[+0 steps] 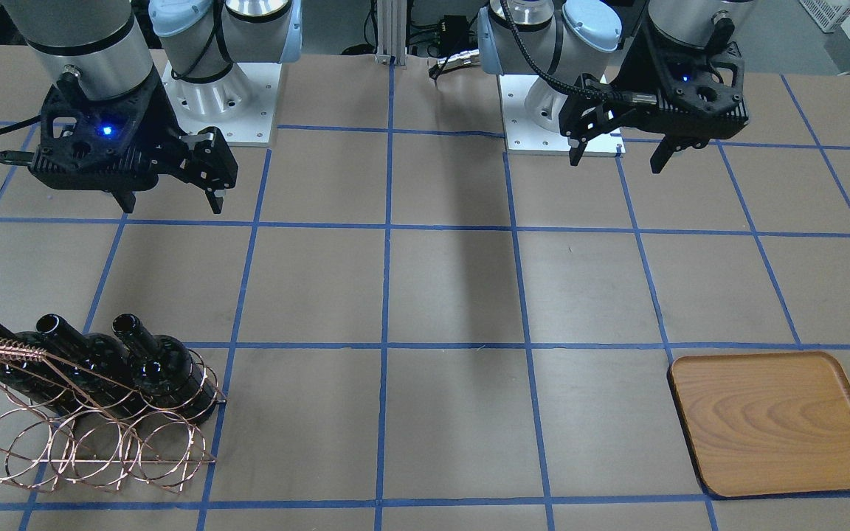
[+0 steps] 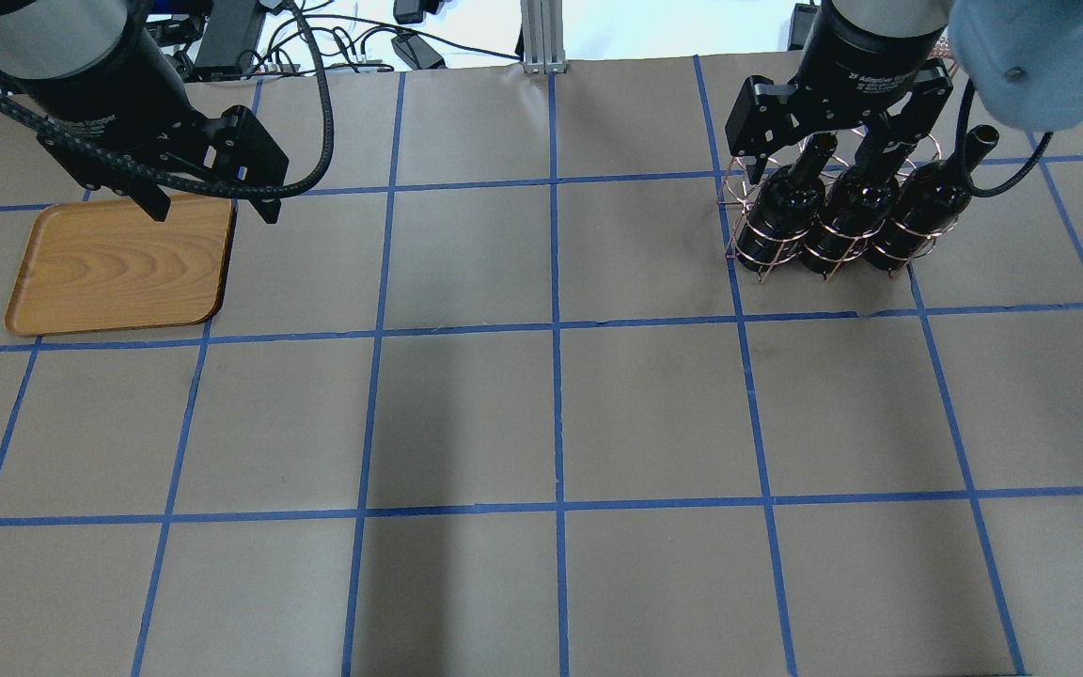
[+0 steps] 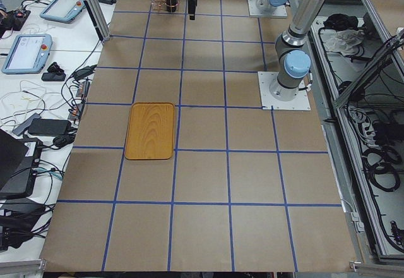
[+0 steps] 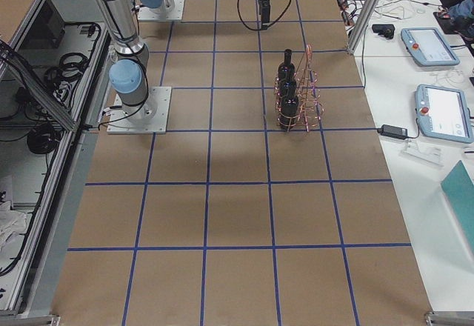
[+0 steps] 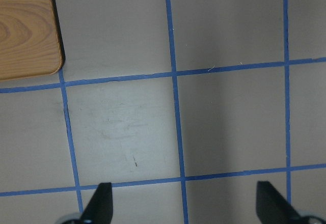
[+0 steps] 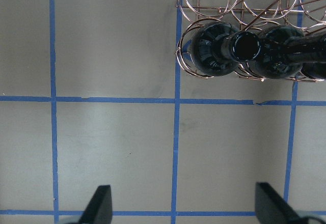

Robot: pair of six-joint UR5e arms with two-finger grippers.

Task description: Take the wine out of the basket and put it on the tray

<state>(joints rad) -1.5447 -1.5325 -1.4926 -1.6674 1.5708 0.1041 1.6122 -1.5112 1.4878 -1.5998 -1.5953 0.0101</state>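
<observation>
Fingers [image 6: 102,203] of the right gripper [image 1: 170,200] are spread wide w/ nothing between them. The left gripper [image 1: 618,158] is likewise wide apart and holds nothing. It hangs above the table [image 2: 551,414] just beside the tray [image 2: 118,268], which is bare.

All three wine bottles [image 2: 847,212] sit in the copper wire basket [image 1: 137,451], close side by side, bases down in the loops, necks tilted up toward the robot. The basket is on the far side of the table on the robot's right, well apart from the tray on its left. The right gripper is raised on the robot's side of the basket, not yet over any neck. Its wrist cam shows the end bottle [image 6: 216,48] at the top of the view, off to one side of the gap btw. the fingers.

Handling, as a judgement: dark glass, so stiff, prob. heavy for its size, glossy = slippery, & breakable if dropped or knocked vs. its neighbours. Can't tell if there's liquid inside; the mouths are open, so keep it mouth-up. Best hold looks like the neck just under the lip, which gives a stop if it slips. The body is prob. too broad & hemmed in by wire. The end bottle, nearest table centre, is the freest. The basket looks light & may drag along, so pull out along the bottle's own axis.
</observation>
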